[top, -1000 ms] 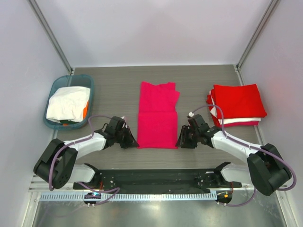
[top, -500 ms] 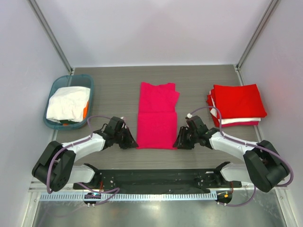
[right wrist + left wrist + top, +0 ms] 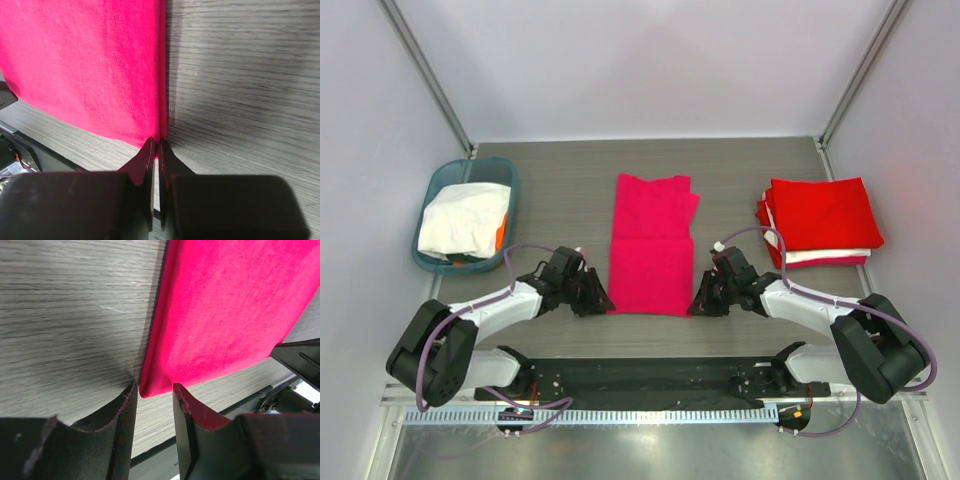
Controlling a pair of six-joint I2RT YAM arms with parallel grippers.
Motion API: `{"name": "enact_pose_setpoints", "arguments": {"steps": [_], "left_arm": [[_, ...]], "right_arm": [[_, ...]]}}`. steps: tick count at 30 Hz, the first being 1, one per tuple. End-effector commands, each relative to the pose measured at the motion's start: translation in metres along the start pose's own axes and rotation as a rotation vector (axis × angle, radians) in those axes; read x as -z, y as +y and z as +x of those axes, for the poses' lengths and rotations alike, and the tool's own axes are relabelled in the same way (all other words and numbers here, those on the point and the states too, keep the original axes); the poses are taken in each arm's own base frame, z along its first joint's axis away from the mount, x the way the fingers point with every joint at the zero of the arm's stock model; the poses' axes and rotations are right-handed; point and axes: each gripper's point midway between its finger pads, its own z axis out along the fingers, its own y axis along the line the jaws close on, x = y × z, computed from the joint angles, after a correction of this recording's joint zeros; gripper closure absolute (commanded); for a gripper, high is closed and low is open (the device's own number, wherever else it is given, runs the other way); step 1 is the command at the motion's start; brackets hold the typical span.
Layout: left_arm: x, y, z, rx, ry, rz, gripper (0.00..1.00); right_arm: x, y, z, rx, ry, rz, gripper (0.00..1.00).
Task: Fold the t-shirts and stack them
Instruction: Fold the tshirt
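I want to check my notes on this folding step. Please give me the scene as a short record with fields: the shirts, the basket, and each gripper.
magenta t-shirt: folded, lying flat mid-table
red t-shirt stack: right side, folded, with a white layer near its bottom
teal basket: left side, holds crumpled white cloth
left gripper: open, jaws either side of the magenta shirt's near-left corner
right gripper: shut on the shirt's near-right corner

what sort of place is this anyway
Probably a robot lab test cell: plain white walls box in a grey table, with a teal basket and stacked red t-shirts staged on it.
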Motion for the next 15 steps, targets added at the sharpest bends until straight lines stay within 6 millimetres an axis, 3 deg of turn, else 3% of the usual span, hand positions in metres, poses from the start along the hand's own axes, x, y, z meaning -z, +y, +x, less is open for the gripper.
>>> {"name": "enact_pose_setpoints", "arguments": {"steps": [1, 5, 11, 15], "left_arm": [[-0.003, 0.003, 0.000, -0.018, 0.007, -0.034, 0.63], [-0.009, 0.005, 0.005, -0.026, 0.028, -0.052, 0.65], [-0.011, 0.008, 0.003, -0.027, 0.016, -0.071, 1.00], [-0.004, -0.001, 0.001, -0.037, 0.012, -0.058, 1.00]], "right_arm": [[-0.002, -0.012, 0.005, -0.003, -0.001, 0.050, 0.95], [-0.003, -0.014, 0.005, -0.003, 0.000, 0.055, 0.97], [-0.001, -0.011, 0.003, 0.003, -0.002, 0.051, 0.99], [0.007, -0.008, -0.003, 0.016, -0.024, 0.059, 0.99]]}}
